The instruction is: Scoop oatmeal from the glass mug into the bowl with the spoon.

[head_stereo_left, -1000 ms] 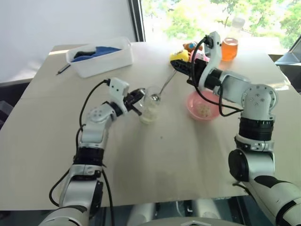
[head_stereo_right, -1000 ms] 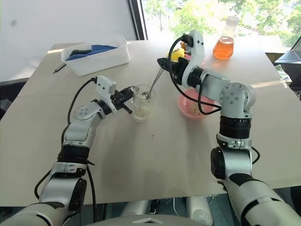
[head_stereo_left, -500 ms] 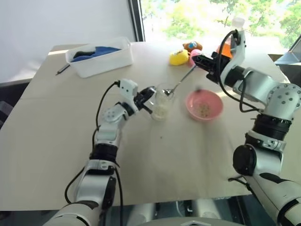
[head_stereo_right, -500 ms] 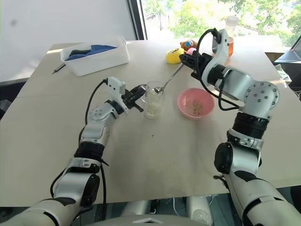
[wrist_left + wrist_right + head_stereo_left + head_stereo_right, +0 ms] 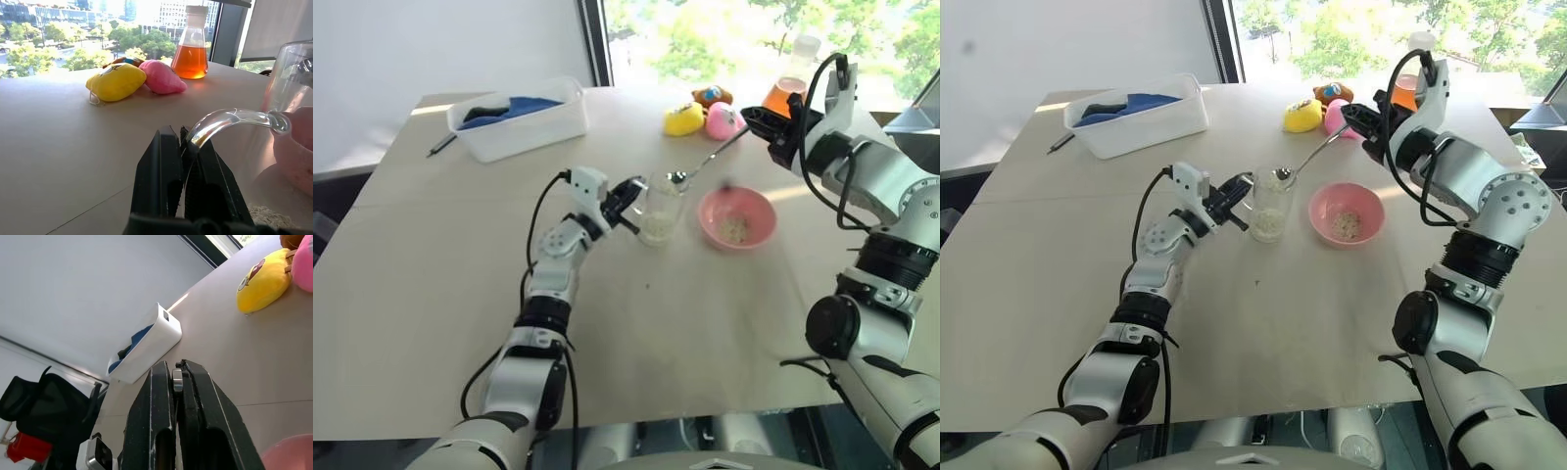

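- My left pincer is pinched on the curved handle of the glass mug, which stands upright on the desk just left of the pink bowl.
- My right pincer is pressed tight on the far end of the spoon, held up in the air.
- The spoon slopes down from that grip, its small bowl right at the mug's rim.
- Oatmeal lies in the bottom of the mug; a little more lies in the pink bowl.
- Behind them sit yellow and pink soft toys and a flask of orange liquid; a white tub stands far left.
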`<state>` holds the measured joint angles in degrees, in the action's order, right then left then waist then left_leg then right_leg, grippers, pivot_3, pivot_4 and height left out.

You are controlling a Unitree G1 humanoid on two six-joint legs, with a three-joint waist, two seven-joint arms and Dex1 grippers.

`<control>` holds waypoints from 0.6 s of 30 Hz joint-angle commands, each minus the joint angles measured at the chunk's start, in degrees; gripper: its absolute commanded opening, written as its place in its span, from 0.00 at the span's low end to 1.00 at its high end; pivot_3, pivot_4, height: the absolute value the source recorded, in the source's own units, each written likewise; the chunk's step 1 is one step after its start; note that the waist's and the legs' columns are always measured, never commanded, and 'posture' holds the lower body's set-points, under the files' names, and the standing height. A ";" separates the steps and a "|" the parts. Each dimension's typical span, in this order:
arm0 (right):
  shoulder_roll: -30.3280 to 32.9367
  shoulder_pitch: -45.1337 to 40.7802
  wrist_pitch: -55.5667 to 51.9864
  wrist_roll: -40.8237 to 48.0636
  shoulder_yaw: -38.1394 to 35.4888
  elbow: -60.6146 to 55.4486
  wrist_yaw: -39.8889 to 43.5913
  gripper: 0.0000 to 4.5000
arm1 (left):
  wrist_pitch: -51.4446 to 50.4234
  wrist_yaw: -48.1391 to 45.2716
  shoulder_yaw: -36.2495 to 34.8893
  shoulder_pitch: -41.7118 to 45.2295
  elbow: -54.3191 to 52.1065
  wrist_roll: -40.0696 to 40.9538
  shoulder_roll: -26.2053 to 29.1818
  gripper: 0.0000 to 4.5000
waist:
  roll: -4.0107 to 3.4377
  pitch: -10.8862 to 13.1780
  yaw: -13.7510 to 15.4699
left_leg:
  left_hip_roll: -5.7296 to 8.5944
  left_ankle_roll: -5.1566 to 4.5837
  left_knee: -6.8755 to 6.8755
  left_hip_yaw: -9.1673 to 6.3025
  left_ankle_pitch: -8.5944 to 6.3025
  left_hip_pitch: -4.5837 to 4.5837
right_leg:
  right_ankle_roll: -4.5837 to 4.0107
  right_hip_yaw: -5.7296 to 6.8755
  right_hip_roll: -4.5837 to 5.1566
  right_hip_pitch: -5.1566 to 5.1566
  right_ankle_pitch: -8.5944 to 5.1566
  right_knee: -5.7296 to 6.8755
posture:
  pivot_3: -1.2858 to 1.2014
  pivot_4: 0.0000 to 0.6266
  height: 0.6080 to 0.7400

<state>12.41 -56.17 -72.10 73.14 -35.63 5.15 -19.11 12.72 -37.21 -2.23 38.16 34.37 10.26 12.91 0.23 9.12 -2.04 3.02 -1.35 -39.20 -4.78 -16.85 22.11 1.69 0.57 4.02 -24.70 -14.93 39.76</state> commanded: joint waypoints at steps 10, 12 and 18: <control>0.99 3.46 5.98 11.78 -0.16 -0.45 -7.99 0.00 | 4.56 0.89 -1.76 2.75 1.10 1.34 -1.70 0.03 | 0.01 0.00 -0.03 | -0.03 -0.03 0.00 0.05 0.00 0.02 | 0.00 -0.01 -0.02 0.00 0.00 0.00 | 0.52 0.24 1.00; 1.19 4.04 7.10 13.65 0.13 -0.57 -9.16 0.00 | 5.11 0.95 -1.77 3.07 1.80 1.26 -1.68 0.03 | 0.01 0.01 0.00 | -0.03 -0.05 0.00 0.05 0.01 0.02 | 0.00 -0.01 -0.02 0.00 0.00 0.00 | 0.52 0.24 1.00; 1.75 5.99 10.61 19.73 1.73 -1.45 -11.72 0.00 | 6.32 1.01 -1.85 3.64 3.28 1.06 -1.73 0.03 | 0.01 0.01 -0.09 | -0.03 -0.06 0.00 0.08 0.01 0.03 | 0.01 -0.01 -0.03 0.00 0.00 -0.03 | 0.52 0.24 1.00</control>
<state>13.27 -49.86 -63.18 89.92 -34.13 5.61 -30.37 16.82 -36.32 -2.82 40.11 38.96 10.27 11.25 0.24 9.13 -2.12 2.98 -1.41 -39.20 -4.70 -16.84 22.14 1.70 0.56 3.99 -24.70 -14.93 39.73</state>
